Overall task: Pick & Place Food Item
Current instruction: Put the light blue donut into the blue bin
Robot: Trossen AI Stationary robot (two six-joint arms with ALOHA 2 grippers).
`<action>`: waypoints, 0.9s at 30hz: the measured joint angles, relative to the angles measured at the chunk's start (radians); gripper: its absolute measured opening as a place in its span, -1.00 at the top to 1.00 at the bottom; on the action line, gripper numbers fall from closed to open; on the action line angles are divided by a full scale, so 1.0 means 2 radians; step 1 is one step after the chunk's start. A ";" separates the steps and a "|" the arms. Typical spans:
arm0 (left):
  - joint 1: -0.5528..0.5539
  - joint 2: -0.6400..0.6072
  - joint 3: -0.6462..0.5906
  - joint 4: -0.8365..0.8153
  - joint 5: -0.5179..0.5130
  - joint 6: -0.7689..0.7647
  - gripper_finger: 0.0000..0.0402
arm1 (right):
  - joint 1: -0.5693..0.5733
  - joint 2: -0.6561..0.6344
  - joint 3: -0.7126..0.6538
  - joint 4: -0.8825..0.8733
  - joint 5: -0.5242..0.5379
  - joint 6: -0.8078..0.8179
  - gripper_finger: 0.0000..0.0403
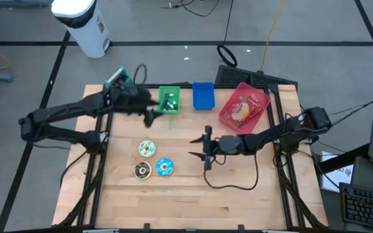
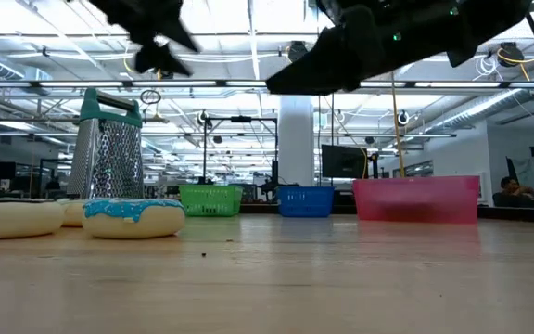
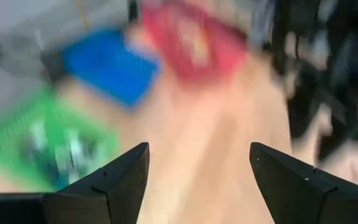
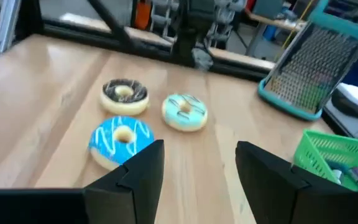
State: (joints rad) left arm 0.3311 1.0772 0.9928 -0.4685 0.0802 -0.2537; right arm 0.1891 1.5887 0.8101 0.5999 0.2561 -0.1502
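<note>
We are seeing the left gripper hanging open and empty beside the green basket, the right gripper open over bare wood. 3 donuts are lying mid-table, well apart from the edges.

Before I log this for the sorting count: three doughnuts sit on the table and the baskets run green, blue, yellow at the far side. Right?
Not quite. The third basket is red, not yellow, as the high view shows. The rest holds: three doughnuts lie on the table, with the green basket and blue basket beside it.
</note>
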 joint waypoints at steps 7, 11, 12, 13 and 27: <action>-0.072 -0.007 -0.024 -0.276 -0.121 -0.185 -0.36 | 0.011 -0.015 0.006 -0.004 0.001 0.000 0.06; -0.106 -0.007 -0.098 -0.276 -0.151 -0.285 -0.36 | 0.023 -0.022 0.005 -0.007 0.001 0.007 0.05; -0.111 -0.007 -0.120 -0.258 -0.152 -0.299 -0.36 | 0.026 -0.022 0.005 -0.003 0.001 0.006 0.05; -0.116 -0.007 -0.141 -0.237 -0.153 -0.308 -0.36 | 0.028 -0.023 0.005 -0.003 0.001 0.002 0.05; -0.140 -0.004 -0.304 0.051 -0.066 -0.333 -0.36 | 0.028 -0.022 0.005 -0.004 0.002 -0.009 0.08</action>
State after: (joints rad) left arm 0.0505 1.0693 0.3857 -0.3670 -0.0526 -0.9188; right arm 0.2456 1.5452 0.8203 0.5923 0.2596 -0.1692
